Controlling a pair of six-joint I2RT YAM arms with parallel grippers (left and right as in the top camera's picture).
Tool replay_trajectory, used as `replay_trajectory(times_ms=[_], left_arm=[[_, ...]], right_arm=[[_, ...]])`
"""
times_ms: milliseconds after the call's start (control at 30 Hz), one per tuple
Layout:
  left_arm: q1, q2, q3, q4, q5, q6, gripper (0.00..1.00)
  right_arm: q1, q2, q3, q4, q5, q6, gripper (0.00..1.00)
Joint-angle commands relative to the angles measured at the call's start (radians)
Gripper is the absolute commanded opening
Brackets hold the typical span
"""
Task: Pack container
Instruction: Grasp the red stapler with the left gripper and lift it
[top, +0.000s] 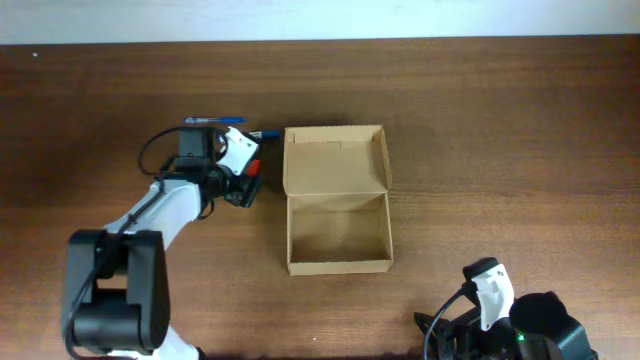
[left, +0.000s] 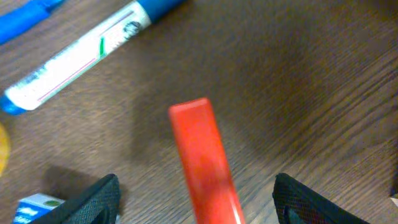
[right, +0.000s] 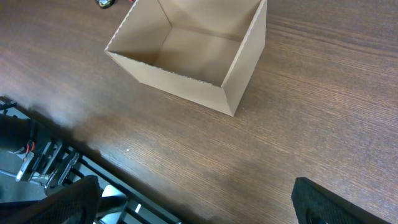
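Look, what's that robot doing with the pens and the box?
The left gripper hangs open around a red marker on the table, not yet gripping it. A white marker with a blue cap lies beyond. The cardboard box sits open and empty. The right gripper is open, holding nothing.

Red pen (left: 200, 155) inside spread left claw (left: 196, 190)

LIGHT: even, bright, from above | SHADOWS: soft, short beside the box (right: 180, 84) | GLARE: faint sheen on table (right: 323, 93) | FOCUS: my left wrist camera blurs the red pen (left: 202, 162); my overhead and right wrist cameras sharp
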Motion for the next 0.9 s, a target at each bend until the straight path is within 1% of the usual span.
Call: replay_trajectory(times_ms=[0,200,367,600,700,767,867], left_arm=[[-0.025,0.039,0.018,0.003,-0.074,0.013,0.77],[-0.032,0.05,0.018,0.017,-0.093,0.012,0.64],[-0.031,0.05,0.018,0.022,-0.093,0.012,0.49],[-0.032,0.07,0.018,0.026,-0.093,0.012,0.48],[-0.032,0.07,0.018,0.026,-0.093,0.012,0.42],[-0.032,0.07,0.018,0.025,-0.093,0.012,0.36],[-0.032,0.07,0.018,0.025,-0.092,0.012,0.35]], right_arm=[[0.008,0.005,-0.003,0.003,-0.005,-0.003,0.99],[0.008,0.005,-0.003,0.003,-0.005,-0.003,0.99],[0.008,0.005,-0.003,0.003,-0.005,-0.003,0.99],[0.008,0.005,-0.003,0.003,-0.005,-0.003,0.99],[0.008,0.005,-0.003,0.003,-0.005,-0.003,0.99],[0.008,0.005,-0.003,0.003,-0.005,-0.003,0.99],[0.008,0.005,-0.003,0.003,-0.005,-0.003,0.99]])
